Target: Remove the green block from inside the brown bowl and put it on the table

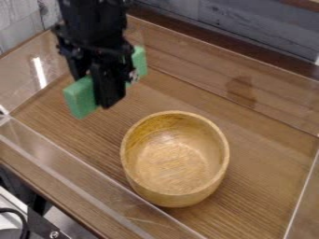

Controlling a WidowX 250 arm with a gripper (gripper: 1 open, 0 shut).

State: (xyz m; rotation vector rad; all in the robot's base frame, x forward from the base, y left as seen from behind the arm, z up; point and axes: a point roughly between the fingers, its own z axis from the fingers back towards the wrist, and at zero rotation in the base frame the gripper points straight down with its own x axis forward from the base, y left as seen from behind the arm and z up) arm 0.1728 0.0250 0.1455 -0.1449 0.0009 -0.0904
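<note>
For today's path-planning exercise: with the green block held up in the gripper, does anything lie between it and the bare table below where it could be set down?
Nothing visible does. The gripper holds the green block in the air to the left of the brown bowl, and the table under and around the block looks bare wood. The bowl sits off to the side, apart from that spot.
</note>
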